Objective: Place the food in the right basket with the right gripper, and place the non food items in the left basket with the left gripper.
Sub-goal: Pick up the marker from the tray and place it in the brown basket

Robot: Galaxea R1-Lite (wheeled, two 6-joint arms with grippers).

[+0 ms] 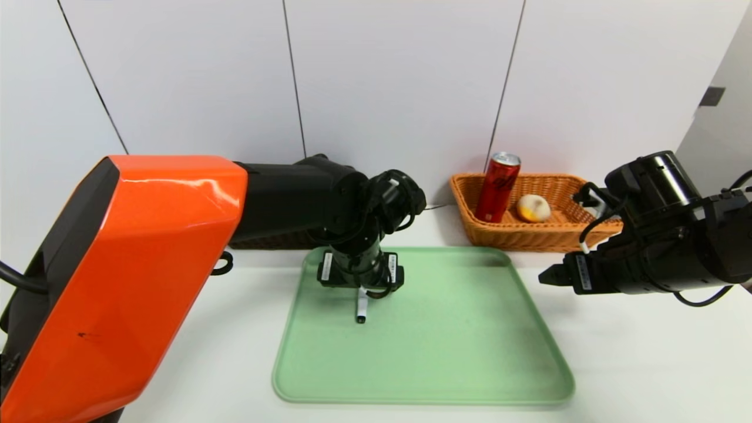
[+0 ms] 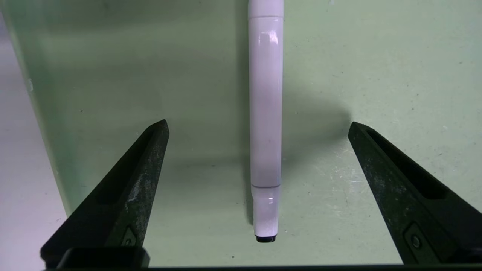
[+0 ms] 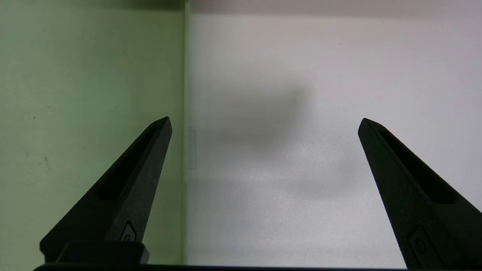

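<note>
Both foods, the can (image 1: 497, 187) and bun (image 1: 533, 208), already sit in your right basket (image 1: 529, 235). Only the pen (image 2: 265, 124) remains on the tray (image 1: 470, 352), your left tool (image 2: 258, 126) straddling it wide; your right tool (image 3: 265, 124) idles wide, empty.

A test bench in a lab or robotics workspace, by the look of it: a plain white table (image 1: 646, 352) runs up against bare white wall panels (image 1: 399, 76) with dark seams, no household clutter anywhere. One pale green tray (image 1: 446, 341) lies squarely at centre, a wicker basket (image 1: 529, 235) placed neatly at the back, like a staged trial layout.
</note>
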